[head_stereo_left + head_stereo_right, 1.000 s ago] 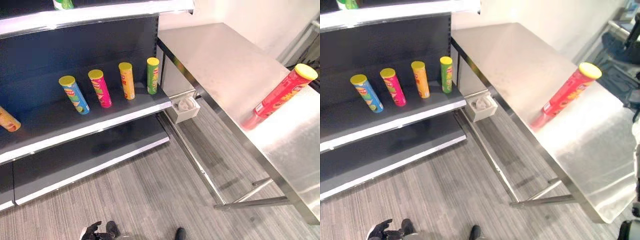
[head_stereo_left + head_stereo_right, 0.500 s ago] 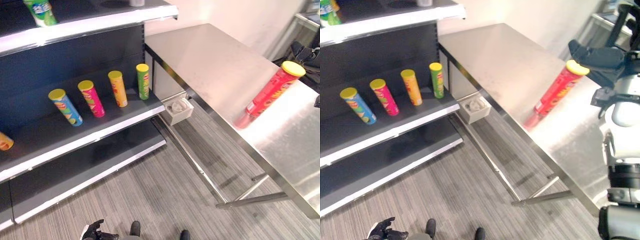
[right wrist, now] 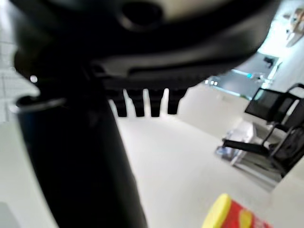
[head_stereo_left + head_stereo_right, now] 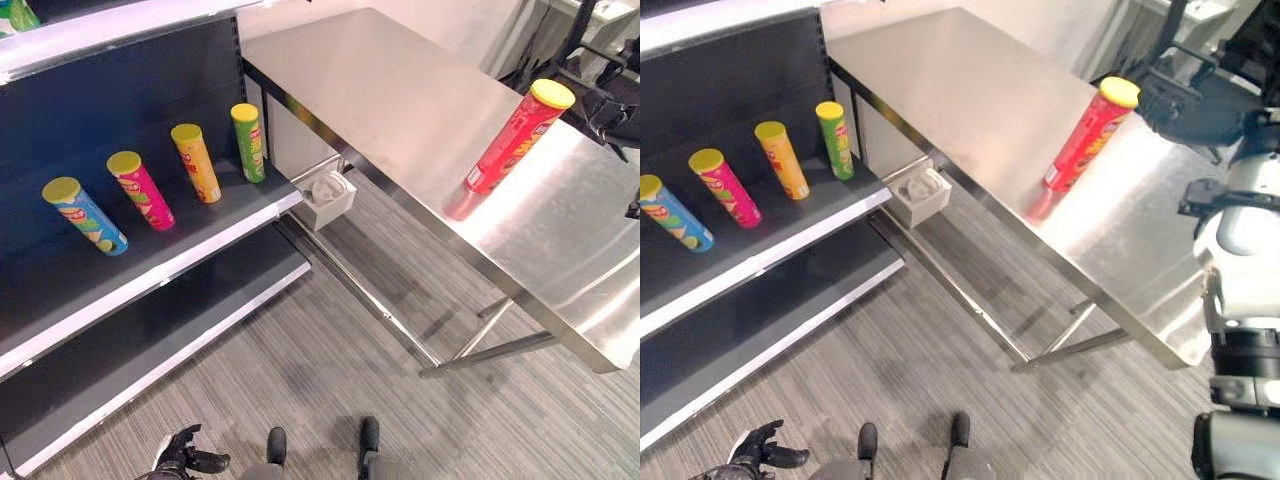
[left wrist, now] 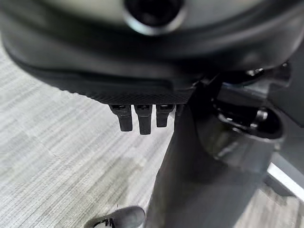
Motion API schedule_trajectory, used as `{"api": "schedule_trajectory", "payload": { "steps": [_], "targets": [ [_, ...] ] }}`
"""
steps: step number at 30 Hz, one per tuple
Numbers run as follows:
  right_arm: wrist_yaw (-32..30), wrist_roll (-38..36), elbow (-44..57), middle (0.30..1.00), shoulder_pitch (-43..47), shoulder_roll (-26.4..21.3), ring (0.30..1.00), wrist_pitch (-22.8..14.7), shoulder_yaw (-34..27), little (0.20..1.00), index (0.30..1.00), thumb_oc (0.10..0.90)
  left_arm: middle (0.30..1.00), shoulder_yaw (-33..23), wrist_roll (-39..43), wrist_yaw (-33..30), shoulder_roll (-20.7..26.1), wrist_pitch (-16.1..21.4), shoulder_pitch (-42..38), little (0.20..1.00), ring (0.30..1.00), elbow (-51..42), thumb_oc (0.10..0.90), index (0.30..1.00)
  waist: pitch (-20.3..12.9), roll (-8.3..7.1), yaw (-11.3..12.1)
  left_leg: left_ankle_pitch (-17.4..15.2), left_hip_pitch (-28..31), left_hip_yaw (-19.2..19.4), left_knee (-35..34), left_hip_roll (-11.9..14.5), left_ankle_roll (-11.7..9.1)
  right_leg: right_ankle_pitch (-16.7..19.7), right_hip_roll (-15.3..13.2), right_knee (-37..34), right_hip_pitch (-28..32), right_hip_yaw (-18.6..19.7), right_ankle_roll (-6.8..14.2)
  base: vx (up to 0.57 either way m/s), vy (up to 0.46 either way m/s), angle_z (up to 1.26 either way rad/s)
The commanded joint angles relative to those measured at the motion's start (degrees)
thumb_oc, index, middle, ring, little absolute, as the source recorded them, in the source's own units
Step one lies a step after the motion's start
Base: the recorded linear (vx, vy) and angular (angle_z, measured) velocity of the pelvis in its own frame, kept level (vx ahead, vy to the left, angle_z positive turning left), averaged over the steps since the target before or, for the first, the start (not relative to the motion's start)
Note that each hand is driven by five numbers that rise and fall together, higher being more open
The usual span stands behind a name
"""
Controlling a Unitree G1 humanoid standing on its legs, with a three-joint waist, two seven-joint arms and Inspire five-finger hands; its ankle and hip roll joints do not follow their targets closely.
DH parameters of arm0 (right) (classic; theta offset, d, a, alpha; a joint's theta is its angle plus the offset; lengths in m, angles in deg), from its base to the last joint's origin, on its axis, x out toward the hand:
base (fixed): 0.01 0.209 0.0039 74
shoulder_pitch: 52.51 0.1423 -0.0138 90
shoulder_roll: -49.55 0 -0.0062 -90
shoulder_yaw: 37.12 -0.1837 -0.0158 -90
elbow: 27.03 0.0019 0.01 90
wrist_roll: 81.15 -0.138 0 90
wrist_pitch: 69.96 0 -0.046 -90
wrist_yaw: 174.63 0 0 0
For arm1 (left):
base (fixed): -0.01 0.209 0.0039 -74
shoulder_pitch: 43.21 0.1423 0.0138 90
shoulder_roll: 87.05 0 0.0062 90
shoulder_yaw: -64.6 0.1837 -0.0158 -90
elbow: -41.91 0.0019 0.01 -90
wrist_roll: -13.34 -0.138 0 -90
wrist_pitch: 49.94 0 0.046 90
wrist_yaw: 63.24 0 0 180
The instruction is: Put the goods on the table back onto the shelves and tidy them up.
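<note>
Left hand is hanging relaxed, fingers loose, at frame bottom; right hand w/ fingers straight, holding nothing. Red can is standing upper right on bench, awaiting pickup; shelf upper left.

A white box stands on the floor under the table edge.

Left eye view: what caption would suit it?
Red can upright on steel table, four cans on the dark shelf.

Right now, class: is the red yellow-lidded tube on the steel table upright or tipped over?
Upright: the red yellow-lidded tube stands on its base on the steel table, lid uppermost.
</note>
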Motion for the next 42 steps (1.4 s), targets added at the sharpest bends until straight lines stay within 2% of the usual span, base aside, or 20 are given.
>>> {"api": "schedule_trajectory", "payload": {
  "steps": [1,4,11,30,42],
  "targets": [
    [-1.86,-0.64,0.57,0.900,5.81,-9.19,0.900,-3.93,-1.90,0.900,0.900,0.800,0.900,1.25,0.12,-1.63,1.60,1.36,2.35,0.900,0.900,-1.27,0.800,0.900,-6.12,-0.60,1.90,-7.71,3.06,-6.32,0.59,2.58,-2.98,0.17,2.04,1.20,1.85,-1.75,0.29,0.22,-0.242,0.86],
    [-1.05,-1.25,0.36,0.900,4.87,-9.53,0.900,-3.72,-2.07,0.900,0.900,0.800,0.900,1.79,0.49,-1.33,0.82,1.19,2.65,0.900,0.900,-1.49,0.800,0.900,-7.02,-0.16,1.76,-7.53,3.50,-7.20,0.32,4.24,-4.23,-1.19,2.67,1.03,3.40,-3.56,-0.38,0.14,-0.139,0.41],
    [0.93,-4.40,-3.29,0.900,5.43,-8.66,0.900,-3.62,-0.21,0.900,0.900,0.800,0.900,2.63,0.56,-0.87,0.33,1.02,3.43,0.900,0.900,-1.65,0.800,0.900,-7.63,0.07,2.30,-7.20,3.65,-7.34,0.16,5.72,-5.48,-3.03,3.37,1.03,5.05,-5.58,-0.88,0.05,-0.031,0.14],
    [4.59,-4.72,-17.23,0.900,6.65,-5.02,0.900,0.75,6.39,0.900,0.900,0.800,0.900,3.48,1.36,-1.11,-0.22,0.95,3.86,0.900,0.900,-0.08,0.800,0.900,-6.69,0.28,3.29,-6.59,2.10,-7.79,0.16,5.26,-5.92,-3.38,2.55,1.03,5.18,-7.36,-0.89,0.01,0.000,0.04],
    [2.81,-8.81,-21.53,0.900,9.90,0.29,0.900,0.03,6.55,0.900,0.900,0.800,0.900,4.06,2.27,-1.04,-0.63,0.48,4.29,0.900,0.900,0.25,0.800,0.900,-6.23,0.72,4.52,-6.35,1.36,-8.52,0.16,5.17,-5.85,-3.76,2.72,1.03,4.90,-7.70,-1.06,0.00,-0.001,0.00]
  ]
}}
